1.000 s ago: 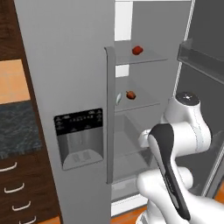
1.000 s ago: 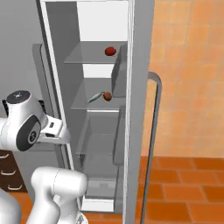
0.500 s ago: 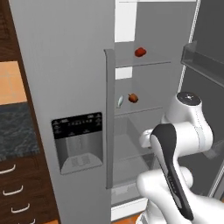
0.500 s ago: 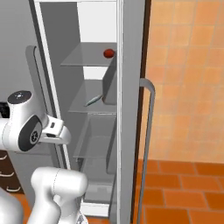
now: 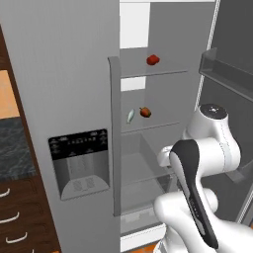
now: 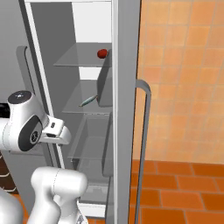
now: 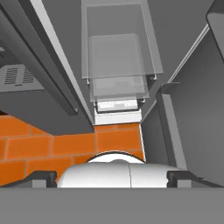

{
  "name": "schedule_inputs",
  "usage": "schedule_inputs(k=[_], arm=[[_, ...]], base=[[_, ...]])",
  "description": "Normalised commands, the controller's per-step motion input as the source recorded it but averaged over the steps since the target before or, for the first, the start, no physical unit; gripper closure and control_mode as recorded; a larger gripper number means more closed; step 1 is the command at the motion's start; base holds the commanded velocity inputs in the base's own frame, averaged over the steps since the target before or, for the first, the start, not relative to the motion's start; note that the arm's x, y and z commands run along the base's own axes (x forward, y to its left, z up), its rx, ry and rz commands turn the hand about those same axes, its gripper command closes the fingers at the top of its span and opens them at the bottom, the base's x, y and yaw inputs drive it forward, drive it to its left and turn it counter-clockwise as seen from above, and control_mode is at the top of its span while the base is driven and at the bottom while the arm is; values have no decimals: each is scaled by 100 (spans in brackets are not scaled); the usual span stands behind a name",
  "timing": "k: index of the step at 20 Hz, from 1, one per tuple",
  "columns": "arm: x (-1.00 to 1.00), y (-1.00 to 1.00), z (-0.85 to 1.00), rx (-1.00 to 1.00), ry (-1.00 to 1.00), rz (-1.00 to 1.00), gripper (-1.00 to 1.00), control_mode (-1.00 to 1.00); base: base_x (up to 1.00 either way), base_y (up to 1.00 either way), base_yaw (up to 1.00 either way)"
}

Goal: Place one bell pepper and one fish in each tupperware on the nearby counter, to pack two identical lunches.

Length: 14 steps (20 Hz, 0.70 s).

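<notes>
Inside the open fridge, a red bell pepper (image 5: 152,60) (image 6: 102,53) lies on the upper glass shelf. On the shelf below, a second bell pepper (image 5: 145,112), more orange-red, lies beside a small silvery fish (image 5: 130,116) (image 6: 88,101). My gripper (image 7: 112,177) is open and holds nothing, its fingertips (image 7: 43,178) wide apart. It points down at the fridge's lower drawers and the orange floor, well below both shelves. A strip of the counter (image 5: 11,148) shows at the far left. The tupperware is out of view.
The shut left fridge door (image 5: 74,99) with its dispenser panel (image 5: 79,160) stands on the left. The open right door (image 6: 127,109) with a long handle (image 6: 144,131) hides part of the shelves in the right base view. Clear drawers (image 7: 116,57) sit low in the fridge. Dark wood drawers (image 5: 15,217) sit under the counter.
Both base views have shifted, so the base has moved. In the right base view the open door now hides more of the shelves. The arm's pose looks the same and the gripper stays open.
</notes>
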Motion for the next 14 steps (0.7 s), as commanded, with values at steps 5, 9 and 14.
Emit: schedule_inputs(k=[5, 9, 14], arm=[[0, 0, 0, 0, 0, 0, -100, 100], [0, 0, 0, 0, 0, 0, -100, 100], [3, 0, 26, 4, -41, 0, -100, -100]], base=[[0, 0, 0], [0, 0, 0], [0, 0, 0]])
